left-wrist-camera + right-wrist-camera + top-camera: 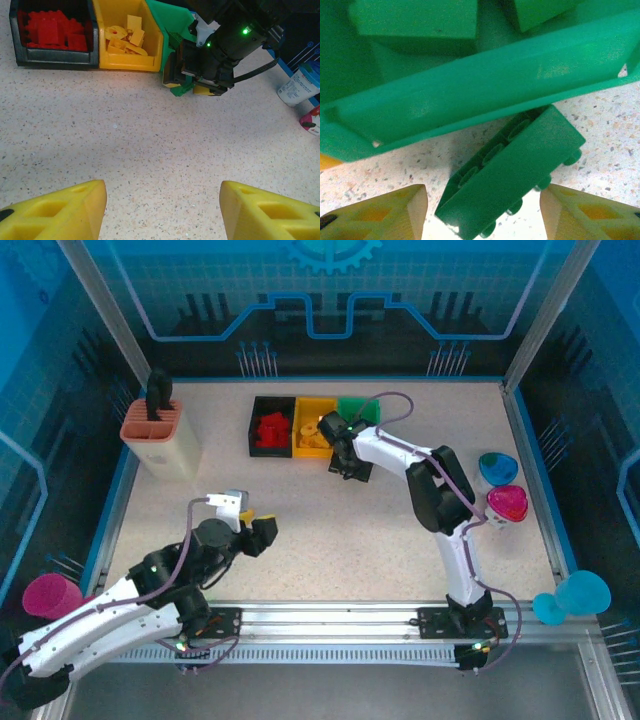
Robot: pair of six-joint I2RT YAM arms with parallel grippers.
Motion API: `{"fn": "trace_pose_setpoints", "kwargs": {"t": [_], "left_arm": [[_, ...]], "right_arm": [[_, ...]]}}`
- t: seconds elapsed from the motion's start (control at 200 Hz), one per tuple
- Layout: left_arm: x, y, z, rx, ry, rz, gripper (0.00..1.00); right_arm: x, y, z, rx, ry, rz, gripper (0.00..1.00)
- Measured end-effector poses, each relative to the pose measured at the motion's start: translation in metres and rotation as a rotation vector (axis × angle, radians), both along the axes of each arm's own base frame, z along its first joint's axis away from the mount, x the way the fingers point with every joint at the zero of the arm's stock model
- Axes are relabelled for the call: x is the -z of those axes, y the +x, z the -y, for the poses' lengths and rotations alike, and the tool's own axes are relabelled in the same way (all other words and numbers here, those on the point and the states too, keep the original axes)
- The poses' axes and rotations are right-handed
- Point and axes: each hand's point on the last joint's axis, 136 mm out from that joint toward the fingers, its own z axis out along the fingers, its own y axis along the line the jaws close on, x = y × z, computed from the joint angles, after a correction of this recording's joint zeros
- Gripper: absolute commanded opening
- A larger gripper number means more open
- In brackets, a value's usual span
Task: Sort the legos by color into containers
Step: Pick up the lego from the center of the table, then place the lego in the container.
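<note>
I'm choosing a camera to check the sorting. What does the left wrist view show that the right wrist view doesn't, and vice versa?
Left wrist view: the black bin of red bricks, the yellow bin of yellow bricks, a white cup. Right wrist view: close detail of a green brick on the speckled table, between the jaws of the open right gripper. Both: that brick, the green bin, the table.

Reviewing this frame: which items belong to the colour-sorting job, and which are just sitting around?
Job:
black plastic bin holding red bricks
yellow plastic bin holding yellow bricks
green plastic bin
green toy brick lying just outside it

Bystanders:
salmon-pink slotted holder
magenta plastic cup
blue bowl
pink bowl
teal plastic cup
</note>
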Motion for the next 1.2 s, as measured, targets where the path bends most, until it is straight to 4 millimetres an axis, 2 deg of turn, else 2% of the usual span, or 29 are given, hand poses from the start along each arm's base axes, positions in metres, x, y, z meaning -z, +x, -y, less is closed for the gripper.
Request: {"fn": "trace_pose_setpoints", "kwargs": {"t": [0.185,0.365,0.675,0.79,0.96,1.201], "left_arm": [[0.000,0.000,0.000,0.000,0.000,0.000,0.62],[0.002,0.000,0.000,0.001,0.004,-0.003,0.62],[0.007,-0.001,0.000,0.001,0.013,-0.010,0.62],[0.008,-0.001,0.000,0.002,0.013,-0.010,0.62],[0.008,-0.001,0.000,0.002,0.013,-0.010,0.62],[0.008,0.000,0.000,0.002,0.016,-0.012,0.62]], "right_arm": [[0.015,-0.006,0.010,0.021,-0.013,-0.019,0.52],[0.013,-0.010,0.015,0.035,-0.009,0.001,0.42],[0.013,-0.030,0.034,0.058,-0.042,-0.004,0.23],[0.010,-0.034,0.039,0.058,-0.059,-0.002,0.19],[-0.007,-0.038,0.044,0.044,-0.106,0.028,0.18],[-0.055,-0.036,0.040,-0.032,-0.144,0.131,0.18]]}}
